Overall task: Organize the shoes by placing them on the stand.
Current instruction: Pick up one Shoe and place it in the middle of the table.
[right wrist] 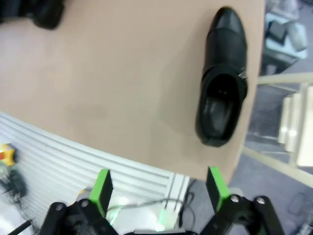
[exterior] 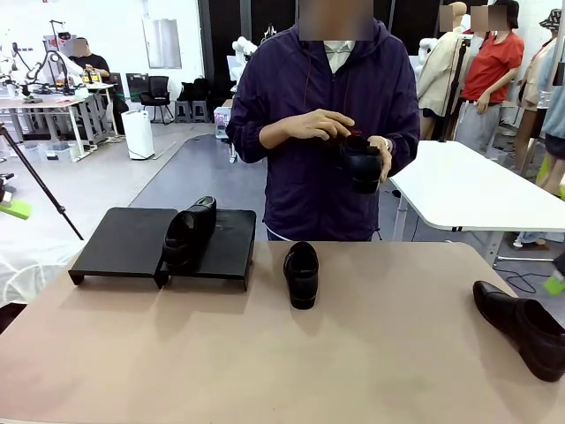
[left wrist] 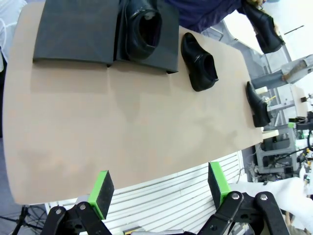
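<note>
Left jaws and right jaws both spread wide, pinching nothing, back off the near edge of the tan bench point(exterior: 371, 353). Far left, stand point(exterior: 124, 243) with first shoe point(exterior: 190, 231) on the right panel. Middle shoe point(exterior: 301, 274) just right of it. Right-edge shoe point(exterior: 521, 327) nearest the right jaws. Fourth shoe point(exterior: 362, 163) up in the person's hands point(exterior: 309, 126). Open lab behind.

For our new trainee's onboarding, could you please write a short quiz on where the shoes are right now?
1. True or false: exactly one shoe rests on the stand.
2. How many shoes lie directly on the table?
3. Where is the remaining shoe? A) on the floor B) under the stand C) in the person's hands
Key: 1 true; 2 two, the middle shoe and the right-edge shoe; 3 C.
</note>
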Tool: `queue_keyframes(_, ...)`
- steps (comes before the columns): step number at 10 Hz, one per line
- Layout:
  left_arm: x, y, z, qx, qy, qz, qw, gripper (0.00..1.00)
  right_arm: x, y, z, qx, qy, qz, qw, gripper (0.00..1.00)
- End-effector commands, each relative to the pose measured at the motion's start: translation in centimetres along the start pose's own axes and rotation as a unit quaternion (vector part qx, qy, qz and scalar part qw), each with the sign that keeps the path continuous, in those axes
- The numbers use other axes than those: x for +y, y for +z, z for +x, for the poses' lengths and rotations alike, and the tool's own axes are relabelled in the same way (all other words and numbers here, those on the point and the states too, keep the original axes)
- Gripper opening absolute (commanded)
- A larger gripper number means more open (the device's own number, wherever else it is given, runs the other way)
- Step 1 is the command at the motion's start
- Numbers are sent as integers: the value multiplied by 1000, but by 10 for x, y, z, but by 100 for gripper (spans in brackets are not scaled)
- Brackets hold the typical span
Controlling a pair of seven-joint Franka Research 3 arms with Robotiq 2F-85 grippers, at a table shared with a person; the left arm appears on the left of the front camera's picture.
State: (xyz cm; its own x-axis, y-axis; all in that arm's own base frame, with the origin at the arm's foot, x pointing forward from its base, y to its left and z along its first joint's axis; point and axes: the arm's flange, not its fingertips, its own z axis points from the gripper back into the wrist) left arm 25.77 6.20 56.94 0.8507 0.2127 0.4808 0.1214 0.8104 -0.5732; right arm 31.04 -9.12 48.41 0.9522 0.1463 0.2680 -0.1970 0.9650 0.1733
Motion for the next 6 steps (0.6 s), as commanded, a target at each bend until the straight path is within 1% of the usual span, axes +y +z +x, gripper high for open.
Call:
queue_keyframes(1,2,0,2,-5,-3,-3,1000,100,-5,-37,10,-8,2,-38,999,100)
queue_keyframes(3,2,0,2,-5,-3,-3,1000,100,-17,-68,17,-23,-2,-50,998,100)
queue_keyframes(6,2,0,2,-5,-3,-3,1000,100,-27,-99,25,-10,9,-56,998,100)
